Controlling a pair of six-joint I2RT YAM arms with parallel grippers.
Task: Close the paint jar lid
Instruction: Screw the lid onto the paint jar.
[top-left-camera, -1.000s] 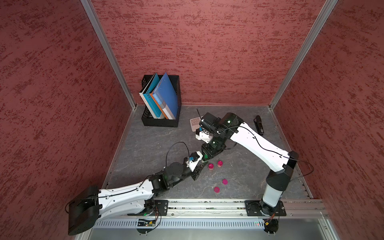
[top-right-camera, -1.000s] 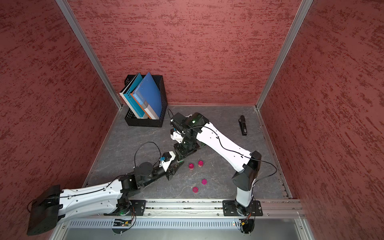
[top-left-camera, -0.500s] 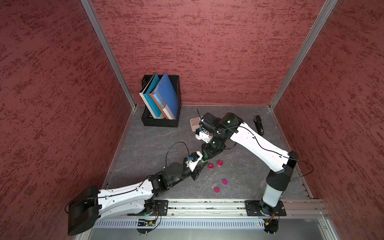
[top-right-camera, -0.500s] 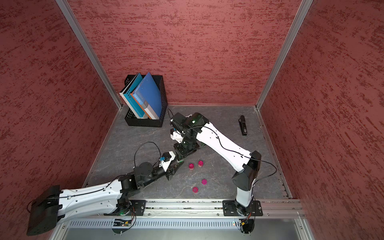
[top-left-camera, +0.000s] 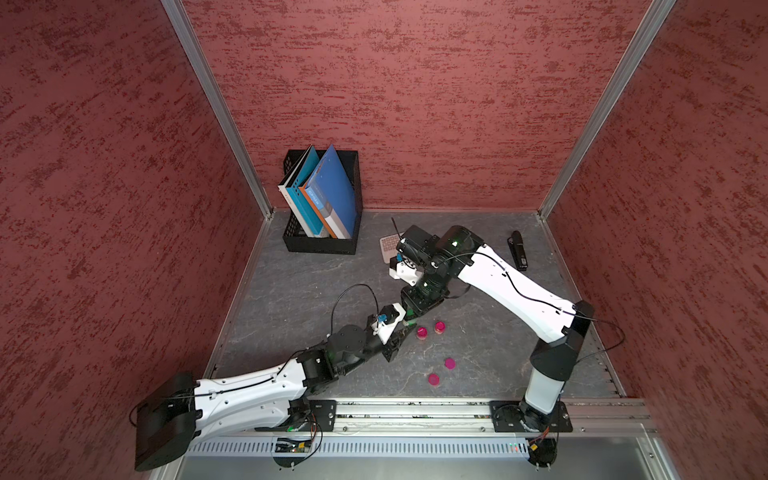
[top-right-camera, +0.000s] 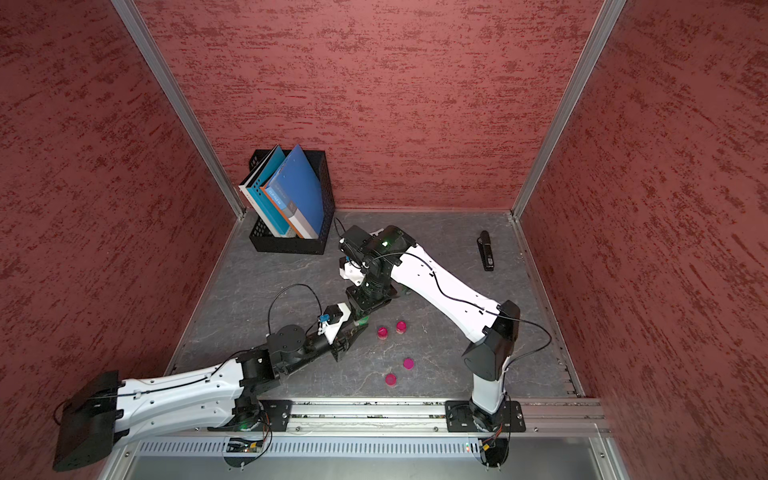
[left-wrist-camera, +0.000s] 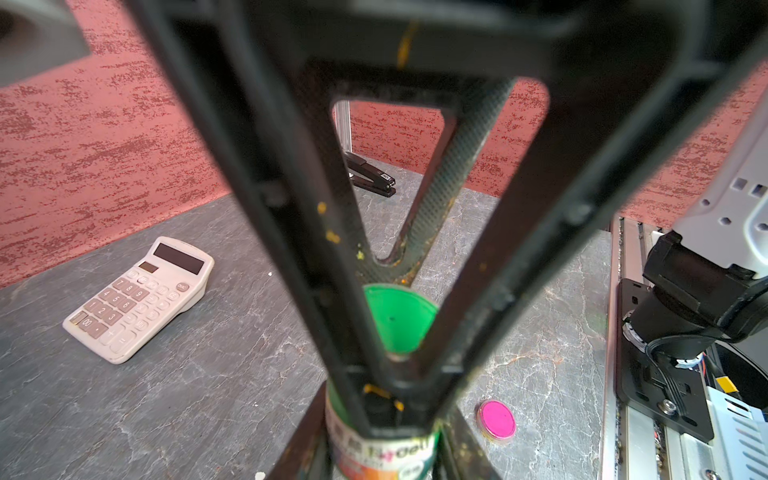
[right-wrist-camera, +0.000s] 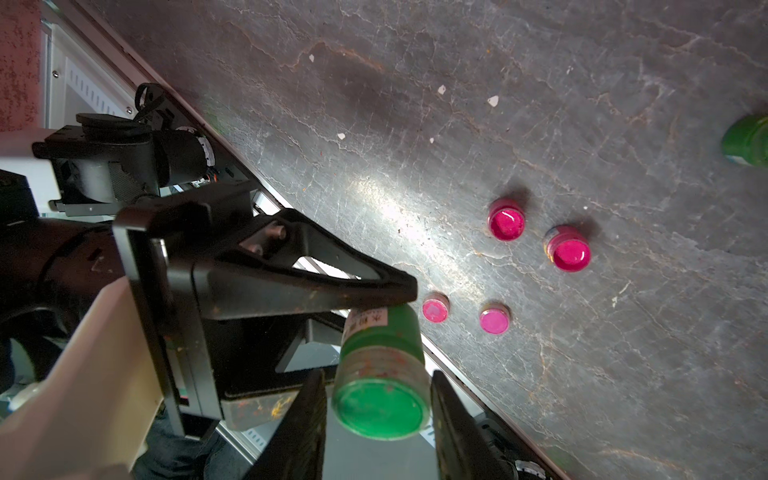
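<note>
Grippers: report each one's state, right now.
Left gripper: shut on the jar.
Right gripper: shut on the lid.

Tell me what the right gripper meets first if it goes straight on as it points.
Probably the green lid of the jar that the left gripper holds; it sits between the right gripper's fingers, contact unclear.

Grey stone-look tabletop (top-left-camera: 299, 291): black book crate (top-left-camera: 318, 248), calculator (left-wrist-camera: 137, 299), stapler (top-left-camera: 518, 249), two open pink jars (top-left-camera: 421, 332), two pink lids (top-left-camera: 450, 363).
</note>
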